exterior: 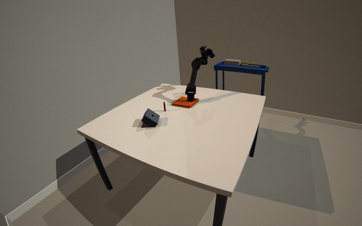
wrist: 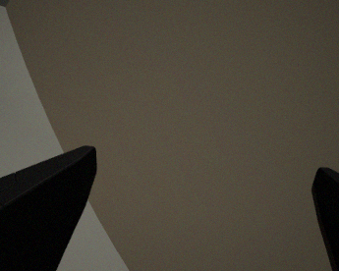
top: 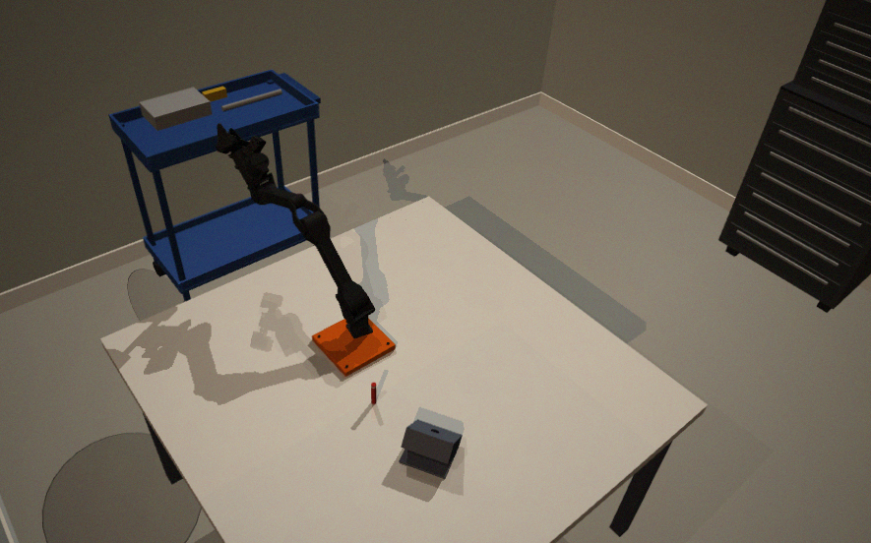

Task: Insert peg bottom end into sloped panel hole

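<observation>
Peg (top: 373, 392) (exterior: 164, 106) standing upright, well inside the table (top: 492, 378) (exterior: 204, 134) edges, open room between it and the sloped block (top: 430, 442) (exterior: 150, 117), gripper (top: 220, 128) (exterior: 204, 47) (wrist: 208, 170) up high, wide open, nothing in it

The top view looked steeply down from above the tabletop (top: 492, 378) (exterior: 204, 140), arm's base a little left of and below the middle; the exterior view stood farther off, angled down, sharing tabletop and cart (top: 236, 239) (exterior: 239, 68); the wrist view faced walls, close behind the fingers.
</observation>
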`<act>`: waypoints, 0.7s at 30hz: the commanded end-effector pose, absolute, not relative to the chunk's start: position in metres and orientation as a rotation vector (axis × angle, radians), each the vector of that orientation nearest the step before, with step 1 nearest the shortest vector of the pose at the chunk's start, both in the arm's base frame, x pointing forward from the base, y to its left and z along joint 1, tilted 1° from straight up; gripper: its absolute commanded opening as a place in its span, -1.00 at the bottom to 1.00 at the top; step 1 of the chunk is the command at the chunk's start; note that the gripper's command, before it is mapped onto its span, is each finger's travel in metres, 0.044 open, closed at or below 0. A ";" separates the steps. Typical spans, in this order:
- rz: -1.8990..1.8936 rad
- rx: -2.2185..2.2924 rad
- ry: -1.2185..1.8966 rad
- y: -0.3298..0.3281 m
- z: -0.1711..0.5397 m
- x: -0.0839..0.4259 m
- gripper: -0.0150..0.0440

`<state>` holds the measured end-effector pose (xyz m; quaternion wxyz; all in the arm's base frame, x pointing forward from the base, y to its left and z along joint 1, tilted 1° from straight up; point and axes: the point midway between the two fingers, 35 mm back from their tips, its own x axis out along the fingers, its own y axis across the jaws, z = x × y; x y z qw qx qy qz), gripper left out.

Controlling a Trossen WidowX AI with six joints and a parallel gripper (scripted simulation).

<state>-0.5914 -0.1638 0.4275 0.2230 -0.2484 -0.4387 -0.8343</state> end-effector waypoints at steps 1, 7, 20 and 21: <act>-2.303 -0.685 -1.213 -0.165 0.428 -0.591 0.95; -2.271 -0.637 -1.260 -0.193 0.431 -0.576 1.00; -2.277 -0.394 -1.194 -0.281 0.413 -0.544 1.00; -2.264 -0.380 -1.195 -0.287 0.414 -0.540 1.00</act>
